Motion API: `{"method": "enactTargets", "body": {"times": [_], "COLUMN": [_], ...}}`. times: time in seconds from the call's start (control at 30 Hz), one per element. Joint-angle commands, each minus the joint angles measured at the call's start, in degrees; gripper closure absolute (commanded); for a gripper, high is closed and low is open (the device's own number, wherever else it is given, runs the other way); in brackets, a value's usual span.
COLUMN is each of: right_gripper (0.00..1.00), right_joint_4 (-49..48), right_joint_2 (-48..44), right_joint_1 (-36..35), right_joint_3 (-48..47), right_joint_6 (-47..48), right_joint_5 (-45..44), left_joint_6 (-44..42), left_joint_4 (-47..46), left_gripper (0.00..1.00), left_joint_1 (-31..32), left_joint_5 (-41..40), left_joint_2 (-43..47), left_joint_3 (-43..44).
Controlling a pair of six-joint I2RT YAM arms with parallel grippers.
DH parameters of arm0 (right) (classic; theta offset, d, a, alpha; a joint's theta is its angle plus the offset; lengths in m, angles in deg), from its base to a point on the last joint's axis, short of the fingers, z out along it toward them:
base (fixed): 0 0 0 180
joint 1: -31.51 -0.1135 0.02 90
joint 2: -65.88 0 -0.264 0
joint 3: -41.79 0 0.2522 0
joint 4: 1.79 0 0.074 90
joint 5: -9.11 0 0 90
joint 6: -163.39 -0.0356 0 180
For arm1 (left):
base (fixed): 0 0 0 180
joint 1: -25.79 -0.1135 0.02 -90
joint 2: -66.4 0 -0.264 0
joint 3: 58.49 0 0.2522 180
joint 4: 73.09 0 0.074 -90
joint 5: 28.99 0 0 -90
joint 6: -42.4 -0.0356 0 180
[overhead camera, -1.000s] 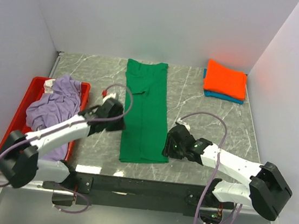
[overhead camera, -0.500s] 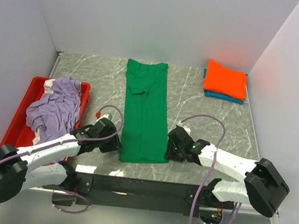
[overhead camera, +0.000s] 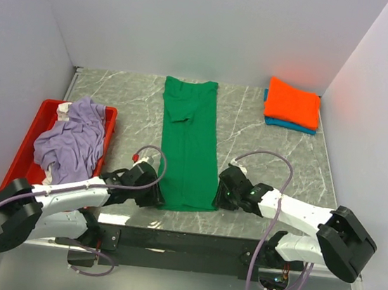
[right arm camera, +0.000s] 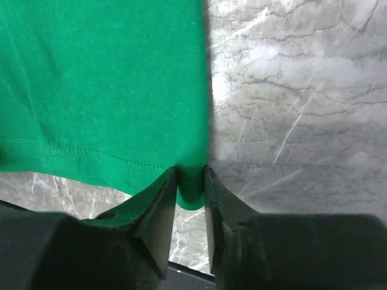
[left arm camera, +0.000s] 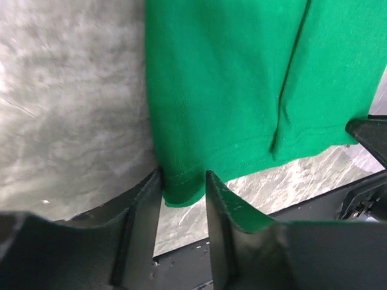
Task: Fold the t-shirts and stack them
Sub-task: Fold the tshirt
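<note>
The bright green t-shirt [overhead camera: 188,144] lies folded into a long strip down the middle of the table. My left gripper [overhead camera: 156,195] is low at its near left corner. In the left wrist view that corner [left arm camera: 181,190] sits between the open jaws of the left gripper [left arm camera: 183,181]. My right gripper [overhead camera: 220,194] is at the near right corner. There the jaws of the right gripper [right arm camera: 190,178] stand narrowly open, with the green hem [right arm camera: 192,193] between them. A folded orange t-shirt [overhead camera: 293,102] rests on a blue t-shirt [overhead camera: 290,126] at the far right. A crumpled lavender t-shirt [overhead camera: 73,141] lies in the tray.
A red plastic tray [overhead camera: 109,124] holding the lavender cloth stands at the left edge. White walls close in the table on three sides. The table's near edge and the black base rail [overhead camera: 182,242] run just below both grippers.
The left arm has swung down from beside the shirt's middle to its near left corner. Both pairs of jaws have narrowed around the green corners. The right gripper has barely shifted.
</note>
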State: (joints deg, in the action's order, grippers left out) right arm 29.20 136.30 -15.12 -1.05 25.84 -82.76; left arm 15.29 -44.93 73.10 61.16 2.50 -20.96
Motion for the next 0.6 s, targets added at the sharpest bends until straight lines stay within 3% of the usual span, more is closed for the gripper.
{"method": "enactTargets", "body": {"times": [0.0, 0.1, 0.2, 0.3, 0.57], "right_gripper": [0.70, 0.76, 0.86, 0.94, 1.00], "right_joint_4": [0.2, 0.6, 1.8, 3.5, 3.8], "right_joint_2": [-0.7, -1.8, -3.3, -5.6, -9.5], "right_joint_1": [-0.4, -0.4, -0.4, -0.2, -0.6], "right_joint_3": [1.8, 2.3, 2.8, 3.5, 5.3], "right_joint_6": [-0.6, -0.7, -0.7, -0.7, -1.3], "right_joint_5": [0.7, 0.9, 0.9, 0.2, 3.5], "left_joint_6": [1.7, 2.0, 2.1, 2.1, 1.6], "left_joint_4": [0.4, 0.8, 2.1, 3.6, 8.0], "left_gripper": [0.60, 0.71, 0.89, 0.97, 0.99], "left_joint_1": [1.5, 1.7, 2.3, 2.3, 2.9], "left_joint_5": [0.0, 0.0, 0.0, 0.0, 0.0], "left_joint_2": [-0.9, -0.6, -0.2, 1.1, 5.1], "left_joint_3": [-0.4, -0.2, 0.0, -0.1, -0.3]}}
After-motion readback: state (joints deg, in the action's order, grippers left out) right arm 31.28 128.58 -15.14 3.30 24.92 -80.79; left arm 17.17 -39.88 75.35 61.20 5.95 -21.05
